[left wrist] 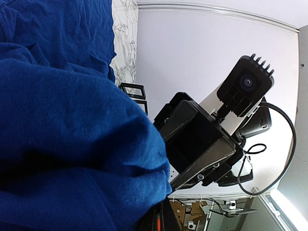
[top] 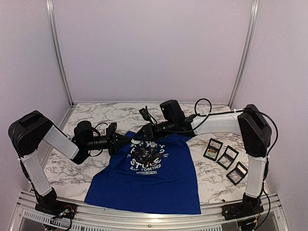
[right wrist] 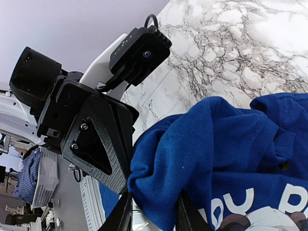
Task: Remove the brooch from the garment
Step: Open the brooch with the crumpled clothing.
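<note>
Clamping the royal-blue panda-print T-shirt (top: pixel 149 180) on the marbled tabletop (top: pixel 96 115), left gripper (right wrist: pixel 126 179) on its shoulder, right gripper (right wrist: pixel 153 214) on a raised fold, I find no brooch visible: removal not yet done.

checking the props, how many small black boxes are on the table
3, right of the shirt: far box, middle box, near box. Others may hide under the shirt.

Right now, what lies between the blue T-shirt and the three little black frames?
Only a bare strip of marble table lies between the blue T-shirt and the black frames; the top view shows it.
</note>
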`<state>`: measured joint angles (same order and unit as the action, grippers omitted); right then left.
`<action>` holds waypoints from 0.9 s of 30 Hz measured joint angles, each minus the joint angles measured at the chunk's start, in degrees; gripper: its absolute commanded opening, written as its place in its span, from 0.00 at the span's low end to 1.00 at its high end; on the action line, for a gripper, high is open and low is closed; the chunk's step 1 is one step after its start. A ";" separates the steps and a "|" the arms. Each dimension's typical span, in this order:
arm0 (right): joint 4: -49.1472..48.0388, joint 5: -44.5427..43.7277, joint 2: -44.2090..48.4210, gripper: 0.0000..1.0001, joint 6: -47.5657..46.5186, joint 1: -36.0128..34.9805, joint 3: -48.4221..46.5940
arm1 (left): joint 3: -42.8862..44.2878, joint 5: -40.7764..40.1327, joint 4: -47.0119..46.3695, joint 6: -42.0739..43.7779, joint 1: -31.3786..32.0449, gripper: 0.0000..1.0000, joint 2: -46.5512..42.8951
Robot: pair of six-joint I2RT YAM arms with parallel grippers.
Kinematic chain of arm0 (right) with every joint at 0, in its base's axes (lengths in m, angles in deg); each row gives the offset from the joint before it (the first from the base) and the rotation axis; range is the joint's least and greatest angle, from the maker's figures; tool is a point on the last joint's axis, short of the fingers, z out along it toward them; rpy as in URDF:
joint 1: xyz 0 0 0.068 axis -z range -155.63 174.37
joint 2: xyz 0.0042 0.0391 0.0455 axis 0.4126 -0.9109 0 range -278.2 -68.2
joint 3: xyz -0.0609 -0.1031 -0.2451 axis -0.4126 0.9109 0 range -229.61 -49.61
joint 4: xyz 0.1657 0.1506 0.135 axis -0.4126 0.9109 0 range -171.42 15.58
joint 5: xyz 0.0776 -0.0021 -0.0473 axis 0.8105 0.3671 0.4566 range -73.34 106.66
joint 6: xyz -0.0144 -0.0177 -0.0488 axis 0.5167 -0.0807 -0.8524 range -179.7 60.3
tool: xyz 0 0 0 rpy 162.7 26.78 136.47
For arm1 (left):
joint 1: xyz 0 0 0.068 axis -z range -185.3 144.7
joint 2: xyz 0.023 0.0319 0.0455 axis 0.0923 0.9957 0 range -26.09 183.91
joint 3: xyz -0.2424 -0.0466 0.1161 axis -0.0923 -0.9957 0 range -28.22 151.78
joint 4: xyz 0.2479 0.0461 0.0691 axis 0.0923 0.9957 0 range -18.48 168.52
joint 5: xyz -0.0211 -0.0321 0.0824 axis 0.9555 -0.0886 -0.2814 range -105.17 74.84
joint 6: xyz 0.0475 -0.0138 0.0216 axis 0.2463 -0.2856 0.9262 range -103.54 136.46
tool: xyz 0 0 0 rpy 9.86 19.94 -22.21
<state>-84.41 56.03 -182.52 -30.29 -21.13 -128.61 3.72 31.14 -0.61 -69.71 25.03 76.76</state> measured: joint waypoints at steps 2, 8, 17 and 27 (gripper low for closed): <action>0.09 -0.11 0.02 0.27 -0.46 0.00 -0.09 | -0.02 -0.07 -0.17 -0.22 -0.09 0.00 0.00; 1.18 -1.07 0.04 0.26 -1.66 -0.07 -0.74 | -0.22 -0.17 -0.92 -1.25 -0.28 0.00 0.13; 1.77 -2.67 0.24 0.25 -2.47 -0.57 -0.96 | -0.22 -0.17 -0.90 -2.21 -0.33 0.00 0.24; 2.91 -6.10 0.44 0.25 -3.52 -1.66 -1.18 | -0.68 -0.50 -0.96 -5.73 -0.33 0.00 0.42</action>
<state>-81.50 49.93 -182.08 -33.81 -22.79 -129.79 3.05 30.64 -1.58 -75.44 24.70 77.18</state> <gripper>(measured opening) 0.245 0.016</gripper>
